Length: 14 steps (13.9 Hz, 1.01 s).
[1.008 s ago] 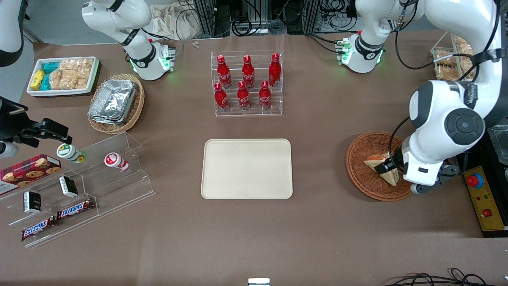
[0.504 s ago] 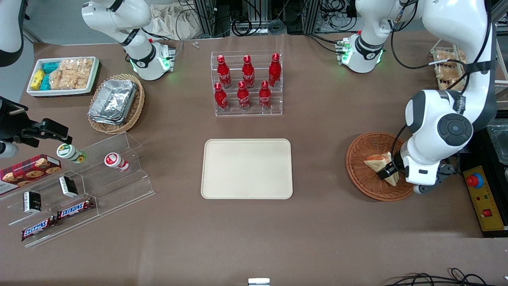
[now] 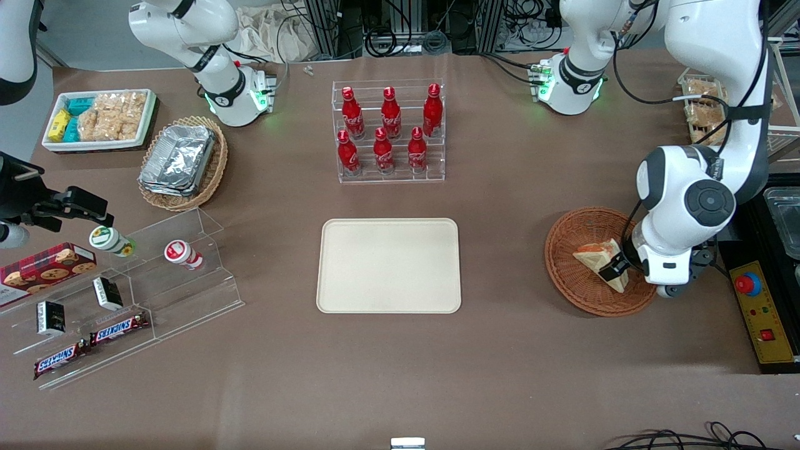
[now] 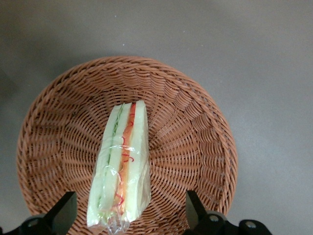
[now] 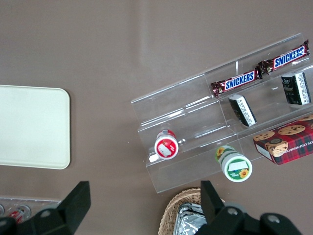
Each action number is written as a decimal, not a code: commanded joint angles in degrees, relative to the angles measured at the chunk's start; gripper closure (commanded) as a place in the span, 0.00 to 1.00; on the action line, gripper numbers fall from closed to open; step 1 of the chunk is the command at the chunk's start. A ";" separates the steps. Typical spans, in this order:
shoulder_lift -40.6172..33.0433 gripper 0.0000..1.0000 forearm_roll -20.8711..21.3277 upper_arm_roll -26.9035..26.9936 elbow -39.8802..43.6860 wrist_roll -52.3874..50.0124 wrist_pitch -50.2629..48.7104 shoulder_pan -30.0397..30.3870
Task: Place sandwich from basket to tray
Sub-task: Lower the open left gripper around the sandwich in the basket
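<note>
Fingers [image 4: 62, 214] spread wide apart, the left arm's gripper [image 4: 128, 215] hangs over the round wicker basket [image 4: 195, 142] with the plastic-wrapped sandwich [image 4: 122, 169] lying between its two black tips, neither of which is seen touching the wrapper. The wedge rests inside the basket on the woven floor, cut edge up, showing green, white and red layers. Its long axis runs from the gap between the fingers away toward the basket's middle, the broad wrapped end nearest the fingers and the narrower end pointing away from them. From the front, the gripper [image 3: 615, 267] sits well above the sandwich [image 3: 599, 256] in the basket [image 3: 565, 275], at the working arm's end of the table. The cream tray [image 3: 389, 265] lies well apart from the fingers, at the table's centre.
</note>
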 commanded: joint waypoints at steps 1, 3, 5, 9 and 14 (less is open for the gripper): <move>-2.12 0.00 1.15 0.13 -5.20 -6.10 5.66 -0.25; -2.04 0.00 0.88 0.13 -5.64 -6.46 6.02 -0.25; -1.95 0.00 0.71 0.13 -6.60 -6.81 7.16 -0.25; -1.42 0.00 0.53 0.13 -10.56 -6.73 12.79 -0.25; 0.68 0.00 0.88 0.04 -10.21 -6.55 13.23 -0.34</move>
